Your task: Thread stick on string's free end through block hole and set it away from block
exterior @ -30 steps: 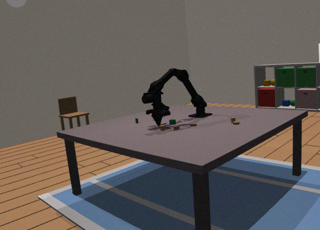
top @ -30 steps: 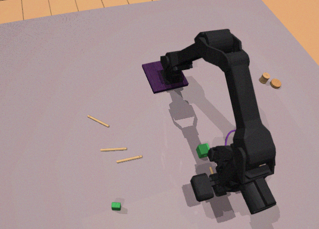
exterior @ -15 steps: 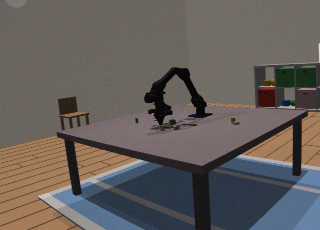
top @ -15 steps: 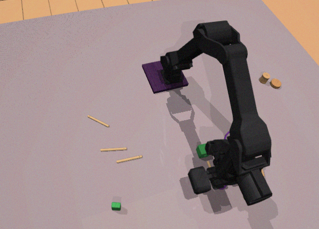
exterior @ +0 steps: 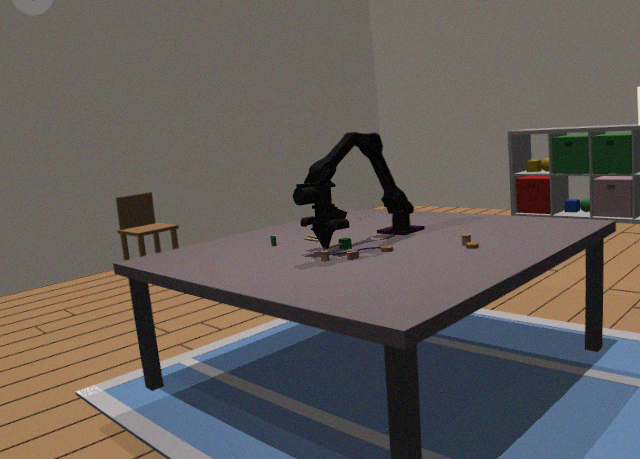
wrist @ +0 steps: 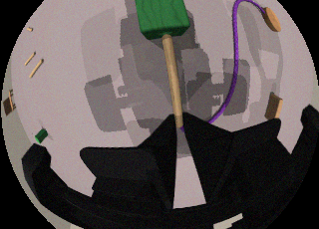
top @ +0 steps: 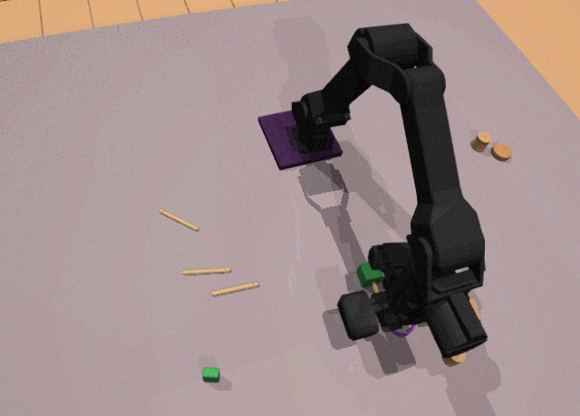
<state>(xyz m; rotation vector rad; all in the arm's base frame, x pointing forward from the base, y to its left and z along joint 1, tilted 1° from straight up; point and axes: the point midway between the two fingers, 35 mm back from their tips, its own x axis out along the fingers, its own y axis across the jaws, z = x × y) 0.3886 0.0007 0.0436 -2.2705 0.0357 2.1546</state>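
Clenched on the stick [top: 375, 287] [wrist: 172, 80] with the gripper [top: 388, 305] [exterior: 325, 247] [wrist: 178, 117], well inside all edges of the table [top: 117, 144] [exterior: 258, 302].
Grasping at the string end, pointing the far tip at the large green block [top: 370, 275] [exterior: 344, 243] [wrist: 162, 15]; right at its face, can't tell if in the hole. Purple string [top: 403, 333] [exterior: 361, 249] [wrist: 235, 55] bowed to one side, out to the round button [exterior: 387, 248] [wrist: 272, 20]. In the top view: nearest the right edge, two round wooden pieces [top: 481, 141] [exterior: 466, 239]; toward the far edge, the purple base plate [top: 276, 144] [exterior: 418, 229]; on the left-edge side, three loose sticks [top: 206, 271], with a small green block [top: 210, 374] [exterior: 273, 240] [wrist: 41, 135] farther from the far edge. Wide room between loose sticks and large block. Tighter on the exterior view's near-corner side: two wooden bits [exterior: 353, 255] near the fingertips.
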